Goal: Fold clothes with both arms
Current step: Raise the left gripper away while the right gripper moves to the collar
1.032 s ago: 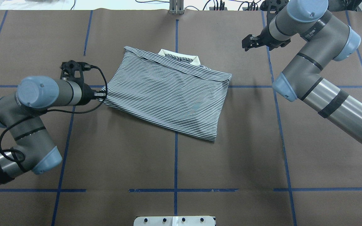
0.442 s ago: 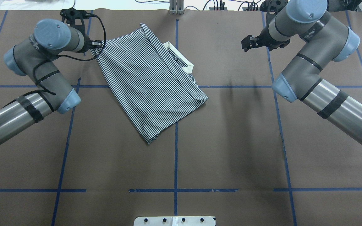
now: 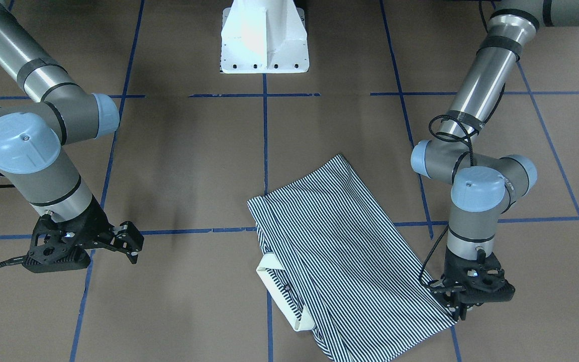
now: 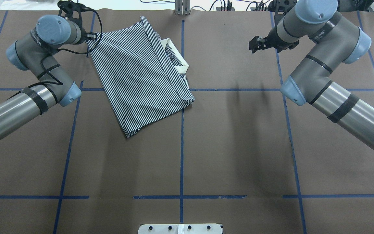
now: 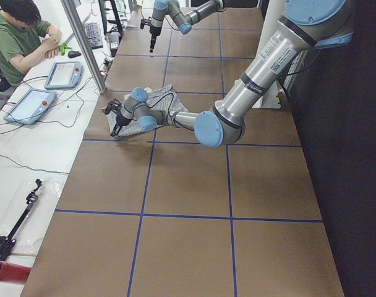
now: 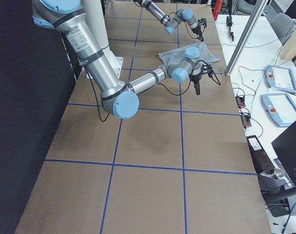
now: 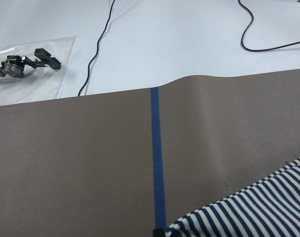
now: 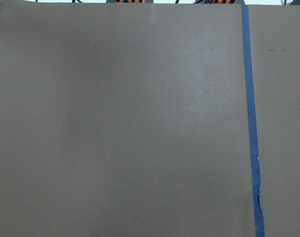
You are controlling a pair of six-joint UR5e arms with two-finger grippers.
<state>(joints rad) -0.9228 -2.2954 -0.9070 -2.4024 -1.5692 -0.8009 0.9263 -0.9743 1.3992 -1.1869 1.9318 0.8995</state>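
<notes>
My left jaws, pinching the shirt (image 4: pixel 141 71) corner, have swung it round for folding; right jaws gape empty.

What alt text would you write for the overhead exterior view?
A folded striped polo shirt lies on the brown table, its far-left corner held by the left gripper. The right gripper hovers open to the right, apart from it.

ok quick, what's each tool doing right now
Left tool: closed on a corner of the striped polo shirt.
Right tool: open, holding nothing.
</notes>
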